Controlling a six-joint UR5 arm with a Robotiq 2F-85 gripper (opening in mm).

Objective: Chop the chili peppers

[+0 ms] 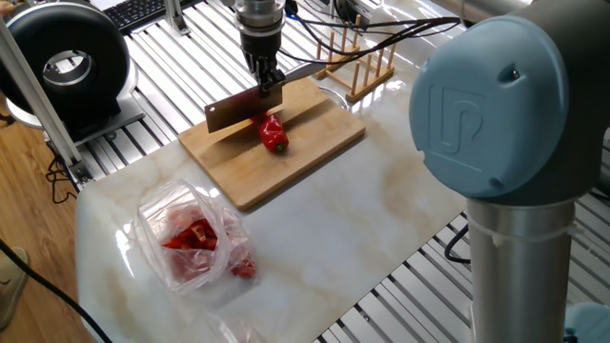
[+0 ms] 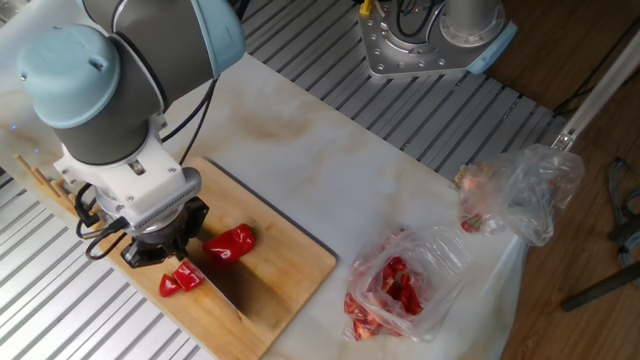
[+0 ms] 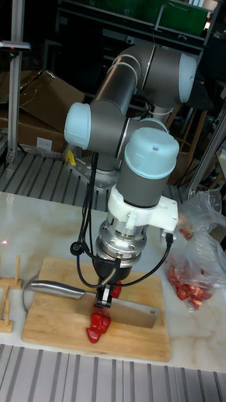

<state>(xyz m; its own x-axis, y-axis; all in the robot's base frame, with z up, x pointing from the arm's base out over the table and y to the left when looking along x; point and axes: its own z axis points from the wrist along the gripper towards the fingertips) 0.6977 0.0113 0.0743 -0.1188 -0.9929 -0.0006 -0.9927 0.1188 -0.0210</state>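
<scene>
One fixed view: hand (image 1: pixel 270 84) clenched on a cleaver (image 1: pixel 238 110), blade raised just above a wooden cutting board (image 1: pixel 315 143), edge angled across it. Under the blade, a red chili pepper (image 1: pixel 274 134) lying on the board, near its middle. In the other fixed view, three red pieces on the board: a larger chili piece (image 2: pixel 230 243) beside the hand, two smaller cut pieces together close to the board's near edge, apart from the larger one. Marble worktop (image 1: pixel 324 229) carrying the board. On it, close beside the board, a clear plastic bag (image 1: pixel 188 236) with red pieces. Behind the board, a wooden rack (image 1: pixel 357 62).
</scene>
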